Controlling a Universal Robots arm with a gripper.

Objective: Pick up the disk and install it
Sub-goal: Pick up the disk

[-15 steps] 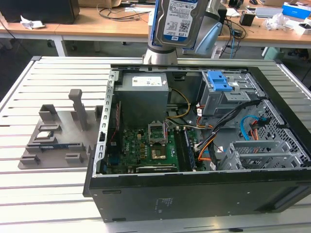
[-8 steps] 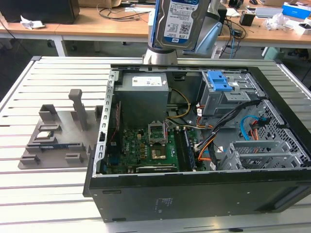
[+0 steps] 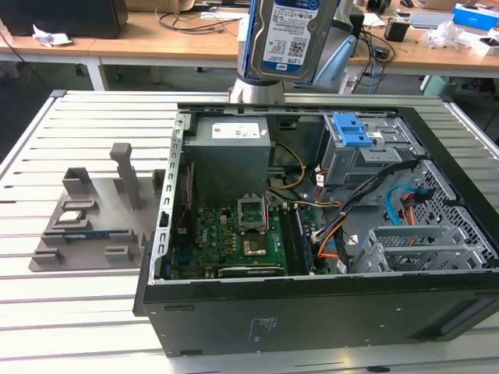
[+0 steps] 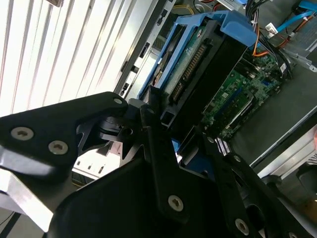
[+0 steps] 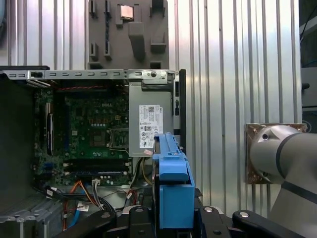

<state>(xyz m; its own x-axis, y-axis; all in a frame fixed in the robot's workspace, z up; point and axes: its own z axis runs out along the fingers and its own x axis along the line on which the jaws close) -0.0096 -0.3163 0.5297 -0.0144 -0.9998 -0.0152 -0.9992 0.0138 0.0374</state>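
One disk (image 3: 287,43): rigid, metal, weighty, shock-sensitive, we judge. Gripper (image 5: 174,220) clamped on its blue frame (image 5: 173,183) edges; we log disk aloft above open case (image 3: 312,308). Best hold: frame sides, not label (image 3: 291,29).

The arm (image 3: 256,91) rises from the far edge of the slatted table (image 3: 93,117), its silver joint (image 5: 280,153) bent over, and the gripper (image 4: 173,126) hangs high with its black fingers (image 4: 151,134) clamped on either side of the blue-framed disk (image 3: 284,35), held on edge.
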